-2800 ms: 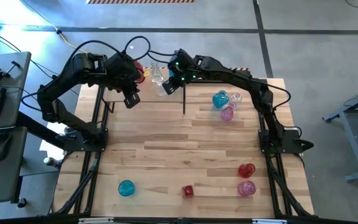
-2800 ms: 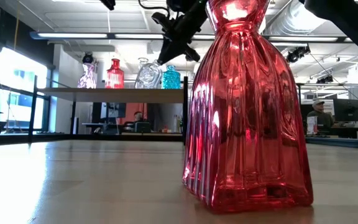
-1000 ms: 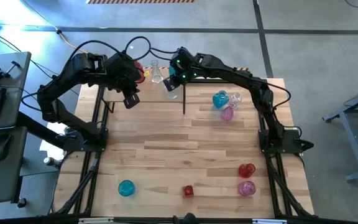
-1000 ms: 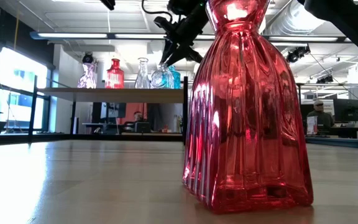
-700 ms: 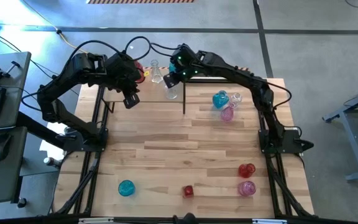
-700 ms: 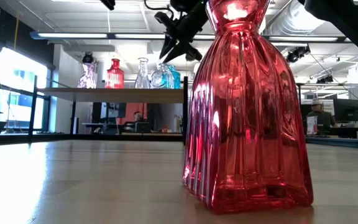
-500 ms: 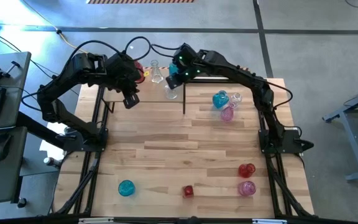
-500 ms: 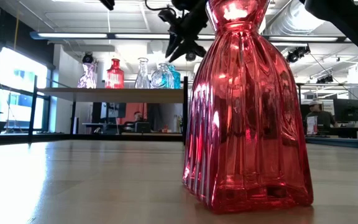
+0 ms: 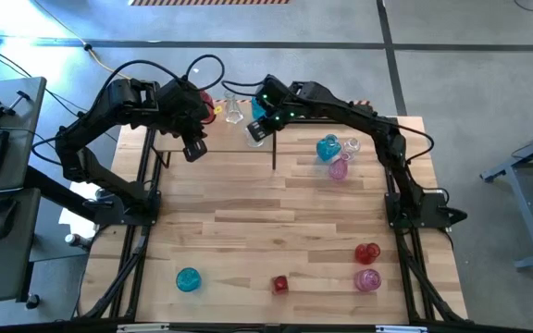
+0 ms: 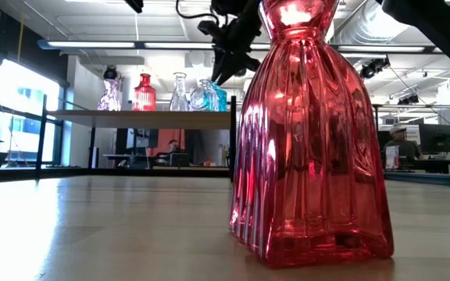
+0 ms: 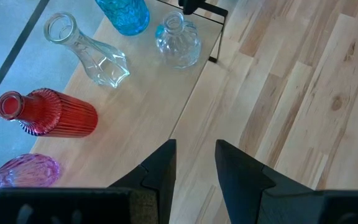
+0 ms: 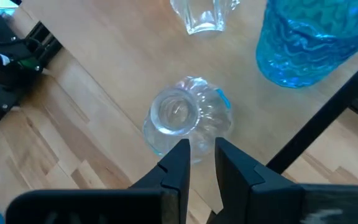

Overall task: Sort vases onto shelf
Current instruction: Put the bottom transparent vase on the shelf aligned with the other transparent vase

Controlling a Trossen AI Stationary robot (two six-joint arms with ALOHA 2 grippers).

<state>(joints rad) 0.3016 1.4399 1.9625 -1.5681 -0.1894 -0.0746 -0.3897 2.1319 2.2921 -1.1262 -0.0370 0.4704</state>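
Note:
Five vases stand in a row on the shelf [image 10: 131, 115]: pink [image 10: 110, 92], red [image 10: 144, 92], a tall clear one [image 10: 179, 91], a round clear one [image 10: 202, 95] and teal [image 10: 217, 97]. My right gripper [image 12: 201, 149] hovers just above the round clear vase [image 12: 188, 121]. Its fingers stand narrowly apart with nothing between them. My left gripper [image 11: 196, 146] hangs open and empty above the shelf's near edge [image 11: 185, 106]. In the high view my left gripper [image 9: 195, 148] is near the shelf's left end, and my right gripper [image 9: 257, 129] is near its right end.
Loose on the tabletop are a teal [image 9: 328, 148], a clear [image 9: 351, 144] and a pink vase [image 9: 339, 167] at the far right. Red [image 9: 367, 252] and pink [image 9: 367, 279] vases stand near right, and a red [image 9: 280, 284] and a teal one [image 9: 188, 278] at the near edge.
The round clear vase hung tilted from my right gripper a few seconds ago and now stands upright on the shelf, unmoved over the last second. My right gripper has opened slightly and moved a little sideways.

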